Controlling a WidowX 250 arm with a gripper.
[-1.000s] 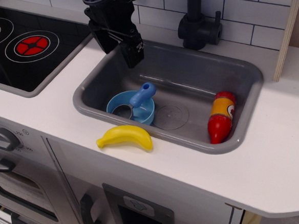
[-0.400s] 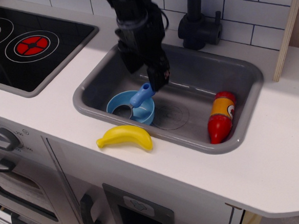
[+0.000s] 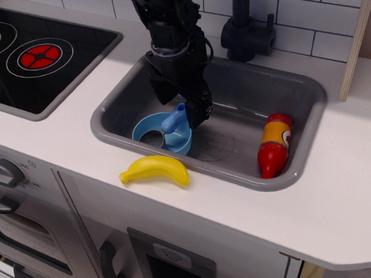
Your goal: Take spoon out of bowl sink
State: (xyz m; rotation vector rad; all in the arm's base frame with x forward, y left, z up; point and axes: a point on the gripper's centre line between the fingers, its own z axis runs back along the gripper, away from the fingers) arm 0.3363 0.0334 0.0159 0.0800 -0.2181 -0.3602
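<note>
Gripper [image 3: 184, 108] hangs low inside the grey sink [image 3: 299, 124], its black fingers [image 3: 198, 109] reaching down at the upper end of the blue spoon [image 3: 170, 122] handle. The fingers are open and do not pinch the handle; whether they flank it cannot be told, since the gripper body hides the contact. Spoon lies in the light-blue bowl [image 3: 147, 124], grey cup head down in the bowl's left part, handle slanting up over the right rim. Bowl sits on the sink floor near the front left corner. Red-yellow bottle [image 3: 274, 145] lies along the sink's right side, well apart. Yellow banana [image 3: 154, 170] rests on the white counter [image 3: 342, 198] just beside the sink's front edge.
</note>
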